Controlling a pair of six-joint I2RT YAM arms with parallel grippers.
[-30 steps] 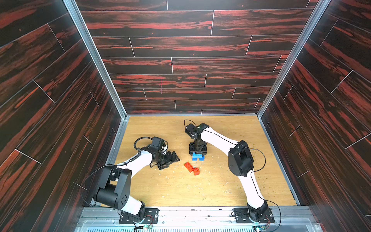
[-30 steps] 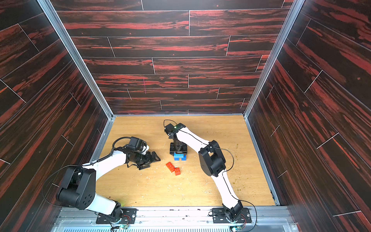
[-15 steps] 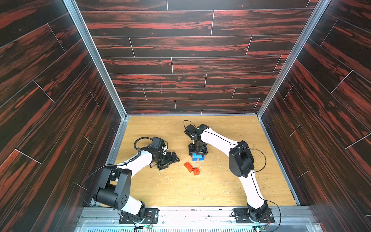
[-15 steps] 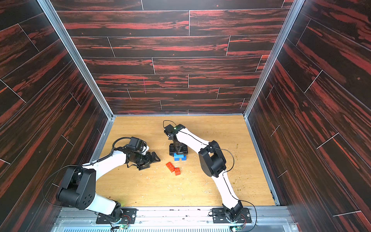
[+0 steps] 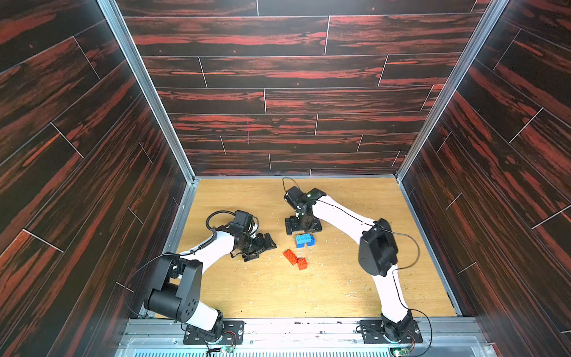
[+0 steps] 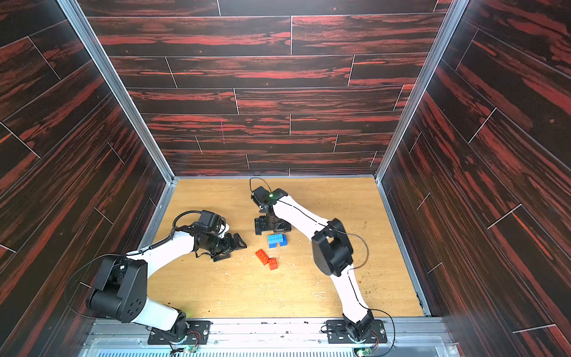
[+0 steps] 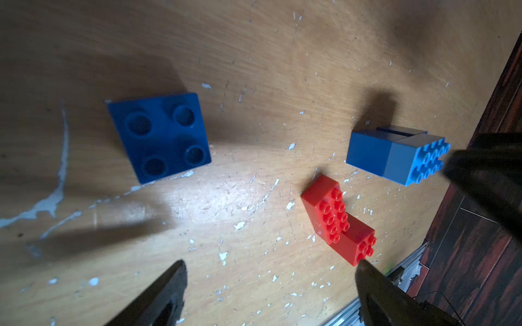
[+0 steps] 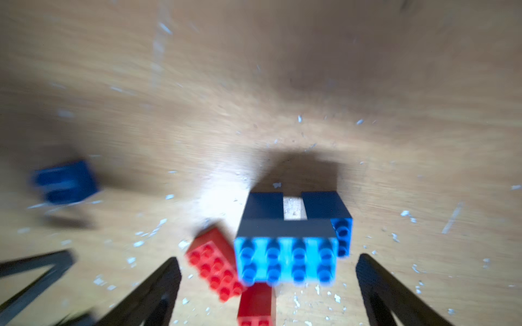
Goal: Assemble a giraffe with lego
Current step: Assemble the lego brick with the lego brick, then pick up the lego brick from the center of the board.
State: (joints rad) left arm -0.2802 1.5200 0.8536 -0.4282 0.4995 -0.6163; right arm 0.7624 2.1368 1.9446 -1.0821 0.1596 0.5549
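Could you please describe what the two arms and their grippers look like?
The left arm and right arm have white shells, black joints and thin black cables. The left gripper and right gripper are black, with tapered fingers.

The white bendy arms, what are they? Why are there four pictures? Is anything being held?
They are robot arms, a left arm and a right arm, fixed at the edge of a wooden table. Each ends in a pinching tool. Two pictures look down from above, side by side like two eyes. The other two come from little cameras on the wrists. On the table: a blue piece made of two dark blue bricks joined to a light blue one, two red bricks touching, and one loose dark blue brick. The left tool and right tool are open, holding nothing.
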